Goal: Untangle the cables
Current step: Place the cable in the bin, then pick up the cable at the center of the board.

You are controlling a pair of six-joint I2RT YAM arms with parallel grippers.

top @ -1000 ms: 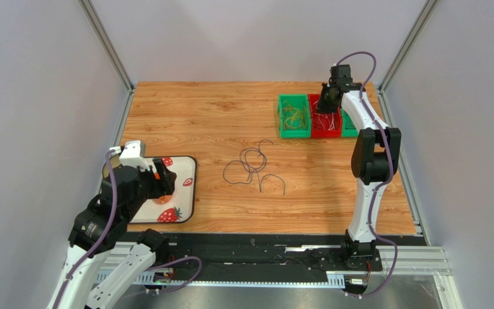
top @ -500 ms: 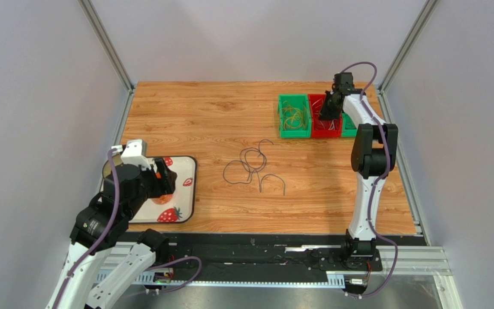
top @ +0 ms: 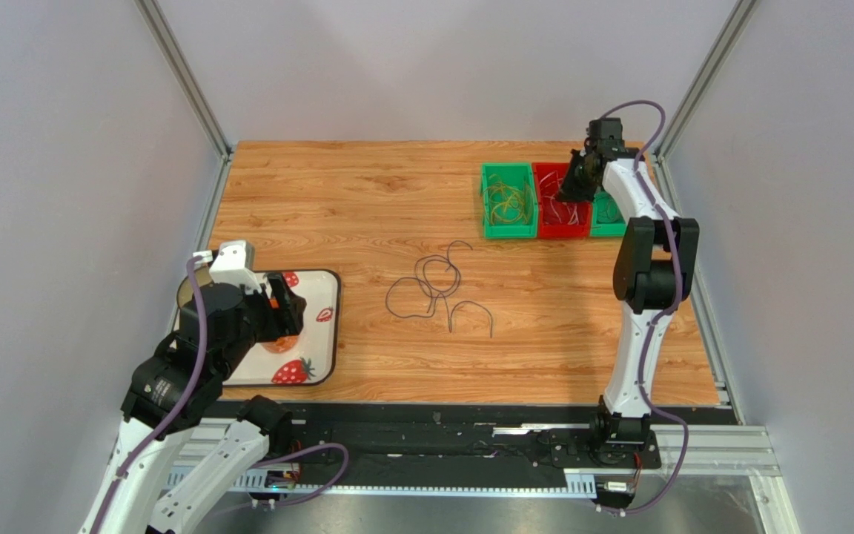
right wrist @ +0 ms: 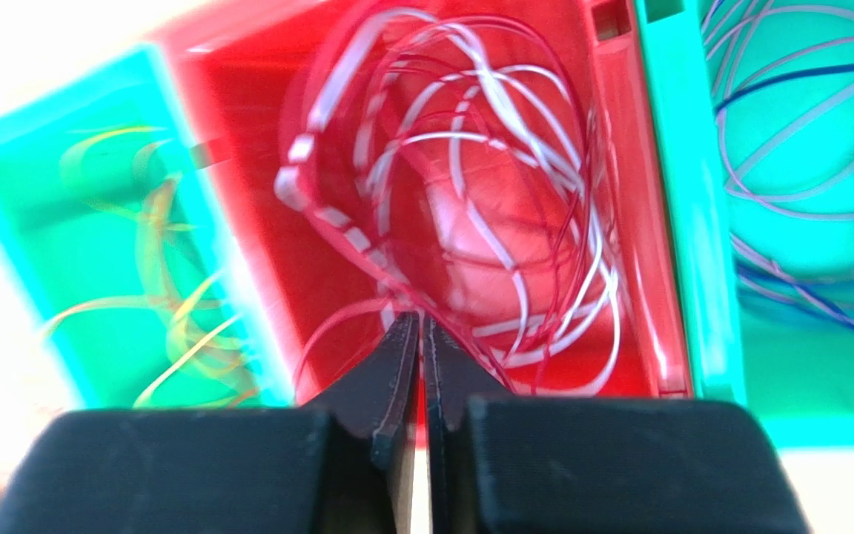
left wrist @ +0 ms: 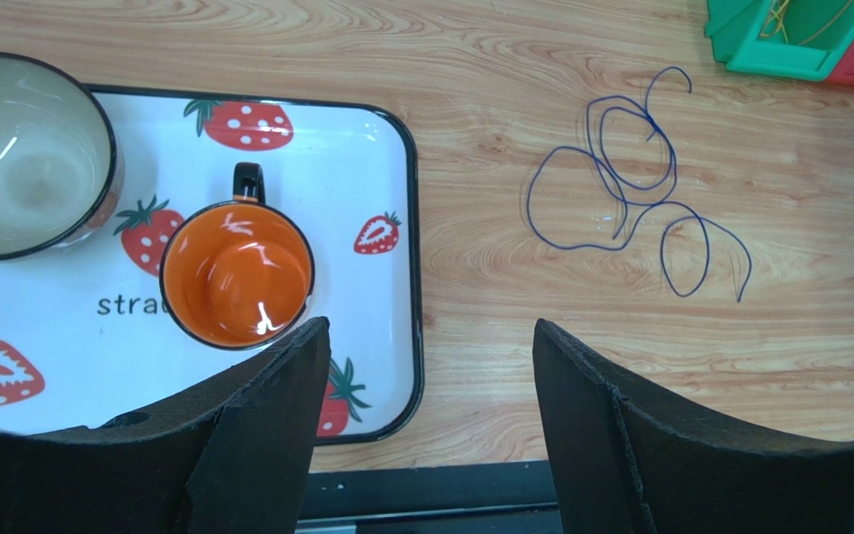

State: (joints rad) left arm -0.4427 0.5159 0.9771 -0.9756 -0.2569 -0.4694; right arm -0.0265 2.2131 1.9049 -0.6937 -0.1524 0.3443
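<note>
A dark blue-grey cable [top: 437, 287] lies in loose loops on the wooden table; it also shows in the left wrist view [left wrist: 632, 211]. Red and white cables [right wrist: 476, 167] fill the red bin [top: 561, 217]. Yellow cables [right wrist: 164, 278] lie in the green bin [top: 507, 203]. Purple and blue cables [right wrist: 799, 167] lie in the teal bin [top: 607, 217]. My right gripper [top: 580, 181] hangs over the red bin, its jaws [right wrist: 418, 317] pressed together where red strands meet. My left gripper [left wrist: 432, 328] is open and empty, above the tray's right edge.
A strawberry-print tray [left wrist: 398, 223] at the left holds an orange cup [left wrist: 237, 273] and a pale bowl [left wrist: 19, 156]. The three bins stand in a row at the back right. Metal frame posts and grey walls close in the table.
My right gripper has moved only slightly over the red bin. The left arm and the dark cable on the table have not moved.
</note>
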